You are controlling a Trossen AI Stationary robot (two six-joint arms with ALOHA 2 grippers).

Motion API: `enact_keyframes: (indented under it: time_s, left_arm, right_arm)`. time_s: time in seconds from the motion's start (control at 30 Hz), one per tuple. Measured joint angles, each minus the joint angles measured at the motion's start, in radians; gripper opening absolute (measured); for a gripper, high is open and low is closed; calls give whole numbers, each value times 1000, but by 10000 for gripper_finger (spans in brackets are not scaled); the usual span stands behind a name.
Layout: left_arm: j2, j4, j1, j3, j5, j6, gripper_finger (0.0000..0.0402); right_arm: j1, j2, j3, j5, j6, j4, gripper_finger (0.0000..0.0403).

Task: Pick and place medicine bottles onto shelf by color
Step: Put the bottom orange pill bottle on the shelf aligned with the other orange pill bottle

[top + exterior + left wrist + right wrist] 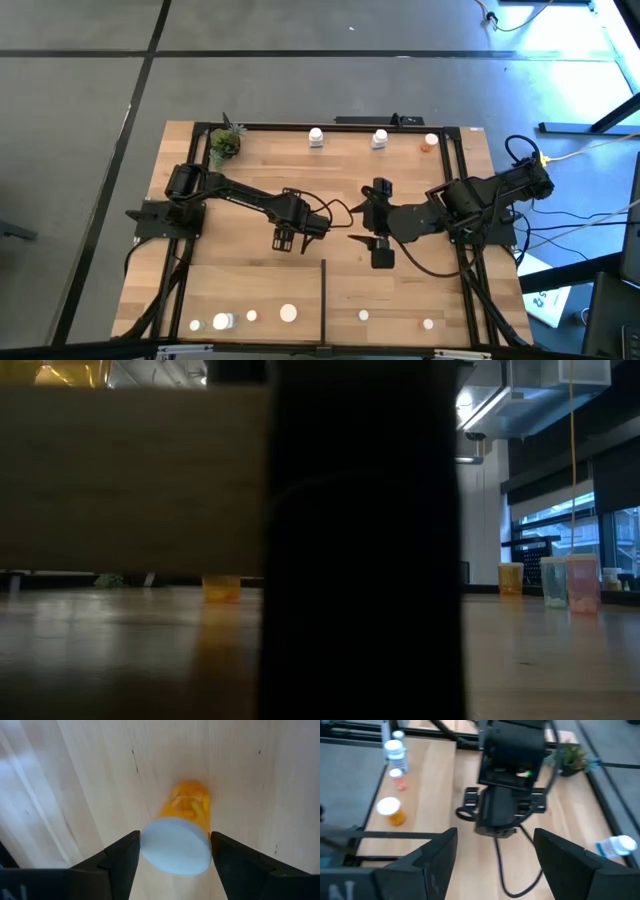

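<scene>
Because your left gripper [175, 852] had its fingers clamped on the orange bottle [186, 822], cap toward the wrist, it was held low over the open table's middle, its base close to the planks. Your right gripper [383, 247] waited nearby, fingers spread wide and empty.

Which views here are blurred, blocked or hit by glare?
Low view: a dark out-of-focus upright blocks the middle. Right wrist view: soft throughout, the left arm's wrist smeared. Left wrist view: the orange bottle between the left gripper fingers is blurred, cap too close. High view: window glare at top right.
</scene>
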Motion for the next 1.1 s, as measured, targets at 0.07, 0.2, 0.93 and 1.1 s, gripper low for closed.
enact_keyframes:
  time_s: [0.07, 0.2, 0.93, 1.1]
  left_arm:
    - [0, -1, 0, 0, 0, 0, 234]
    - [0, 0, 0, 0, 0, -1, 234]
    - [0, 0, 0, 0, 49, -30, 234]
    - [0, 0, 0, 0, 51, -55, 234]
  right_arm:
    - [0, 0, 0, 2, 0, 0, 264]
    - [0, 0, 0, 1, -13, 0, 264]
    - [0, 0, 0, -5, -12, 2, 264]
    - [0, 0, 0, -5, -12, 3, 264]
